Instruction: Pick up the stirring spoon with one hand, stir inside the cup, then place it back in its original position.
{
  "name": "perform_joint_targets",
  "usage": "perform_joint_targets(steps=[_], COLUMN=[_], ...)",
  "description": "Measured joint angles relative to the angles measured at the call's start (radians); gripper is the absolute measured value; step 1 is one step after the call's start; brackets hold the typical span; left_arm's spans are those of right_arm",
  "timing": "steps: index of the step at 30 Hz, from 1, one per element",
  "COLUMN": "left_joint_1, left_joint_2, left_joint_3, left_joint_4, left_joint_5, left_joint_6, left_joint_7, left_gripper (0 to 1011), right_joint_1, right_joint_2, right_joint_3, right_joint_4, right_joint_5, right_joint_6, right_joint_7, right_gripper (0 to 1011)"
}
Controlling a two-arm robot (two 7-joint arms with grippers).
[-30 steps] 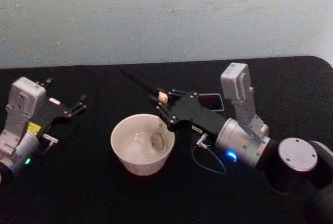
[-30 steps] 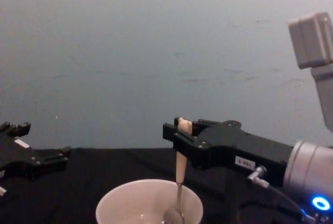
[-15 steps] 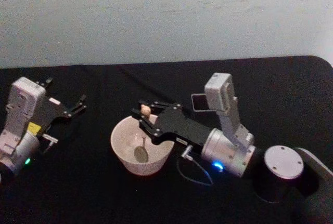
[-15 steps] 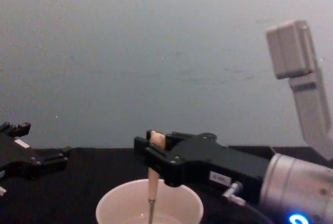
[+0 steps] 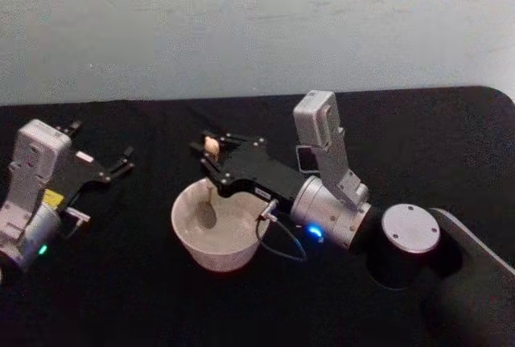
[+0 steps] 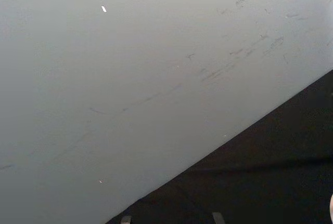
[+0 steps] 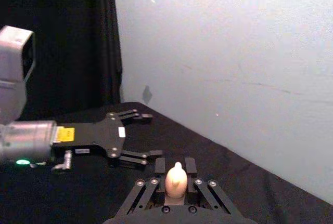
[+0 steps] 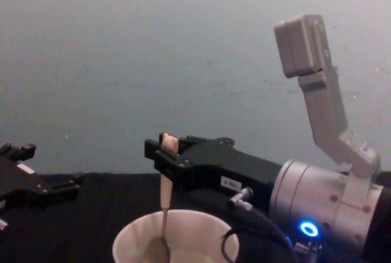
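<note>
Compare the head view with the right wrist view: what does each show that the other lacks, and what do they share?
Head view, not the right wrist view: the cup, with the spoon dipping its bowl inside. Right wrist view, not the head view: a dark curtain beside the pale wall. Both: the spoon's beige handle tip clamped in the right gripper, the open left gripper idle on the robot's left, and the black table.
</note>
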Motion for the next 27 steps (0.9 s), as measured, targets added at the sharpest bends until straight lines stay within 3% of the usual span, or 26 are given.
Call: perform_joint_targets(steps=[11, 27], left_joint_1=[0.0, 0.0], left_joint_2=[0.0, 0.0], left_joint_3=[0.0, 0.0], left_joint_4=[0.0, 0.0], left_joint_5=[0.0, 0.0], left_joint_6=[0.0, 0.0], left_joint_7=[0.0, 0.0], left_gripper=[1001, 1001], right_joint_1=[0.006, -0.028], right_joint_2=[0.005, 0.04], right_joint_3=[0.019, 0.044], right_joint_4=[0.013, -0.065], right_joint_5=[-0.009, 0.012], right_joint_6=[-0.004, 0.004], right_joint_7=[-0.007, 0.009], right_gripper=[211, 210])
